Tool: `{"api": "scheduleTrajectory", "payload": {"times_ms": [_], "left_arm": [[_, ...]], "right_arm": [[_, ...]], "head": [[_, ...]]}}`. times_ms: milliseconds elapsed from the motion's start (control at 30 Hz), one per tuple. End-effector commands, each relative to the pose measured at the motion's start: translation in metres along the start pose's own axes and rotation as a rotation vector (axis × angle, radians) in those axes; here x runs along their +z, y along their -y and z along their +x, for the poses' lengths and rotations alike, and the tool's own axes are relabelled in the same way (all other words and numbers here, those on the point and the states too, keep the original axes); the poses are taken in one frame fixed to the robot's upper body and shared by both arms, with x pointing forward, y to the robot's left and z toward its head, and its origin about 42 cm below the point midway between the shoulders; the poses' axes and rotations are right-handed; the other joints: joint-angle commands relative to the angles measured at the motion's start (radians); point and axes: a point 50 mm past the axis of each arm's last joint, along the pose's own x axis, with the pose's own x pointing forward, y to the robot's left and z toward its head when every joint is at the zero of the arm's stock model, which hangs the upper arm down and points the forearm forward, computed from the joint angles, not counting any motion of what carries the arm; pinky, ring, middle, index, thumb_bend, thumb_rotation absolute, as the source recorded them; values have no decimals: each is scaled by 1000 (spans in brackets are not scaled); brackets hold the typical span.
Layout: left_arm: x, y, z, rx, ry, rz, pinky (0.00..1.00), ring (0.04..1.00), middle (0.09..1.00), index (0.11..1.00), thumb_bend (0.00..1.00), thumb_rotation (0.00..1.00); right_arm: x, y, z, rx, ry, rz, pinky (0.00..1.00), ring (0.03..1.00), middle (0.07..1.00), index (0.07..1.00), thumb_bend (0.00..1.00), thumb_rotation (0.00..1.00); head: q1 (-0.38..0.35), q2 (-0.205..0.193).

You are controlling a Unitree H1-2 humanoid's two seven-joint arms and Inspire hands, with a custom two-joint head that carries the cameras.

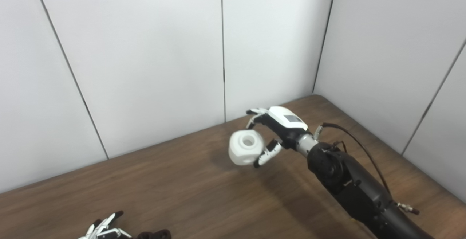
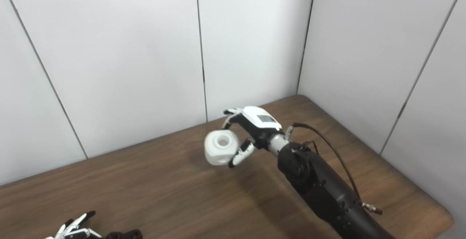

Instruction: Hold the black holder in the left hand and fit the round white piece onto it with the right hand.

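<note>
You have a brown wooden table (image 1: 153, 195) set in a corner of plain white wall panels (image 1: 145, 49), and your right arm reaches far out over it. The right hand (image 1: 278, 131) holds the white piece (image 1: 244, 147) clear of the tabletop, fingers curled over the far side and thumb pressed on the near side, with the piece's round hole turned up towards you. The left hand (image 1: 103, 230) only just shows at the bottom edge, fingers pointing up; whether it grips anything you cannot tell. Just beside it lies a dark lump (image 1: 156, 235), most likely the black holder, cut off by the frame and well apart from the white piece.

The white piece looks like hard, smooth moulded plastic, probably light and stiff, so it should not deform but could slip or twist in a loose pinch. Keep hold of its outer sides as now, leaving the hole free to go over the holder. Take the holder low on its body so its top stays exposed.

No brand, label or writing can be read anywhere
</note>
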Motion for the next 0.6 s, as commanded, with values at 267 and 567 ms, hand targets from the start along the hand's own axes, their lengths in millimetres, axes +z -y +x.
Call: {"api": "scheduleTrajectory", "payload": {"times_ms": [267, 567], "left_arm": [[12, -11, 13, -9, 16, 59, 1000, 921, 929, 483, 515, 46], [36, -10, 18, 1, 19, 79, 1000, 935, 941, 484, 514, 45]], "right_arm": [[71, 26, -12, -93, 267, 51, 765, 970, 929, 480, 504, 148], [129, 16, -25, -32, 412, 103, 751, 985, 940, 479, 502, 148]], "head": [[89, 37], [209, 107]]}}
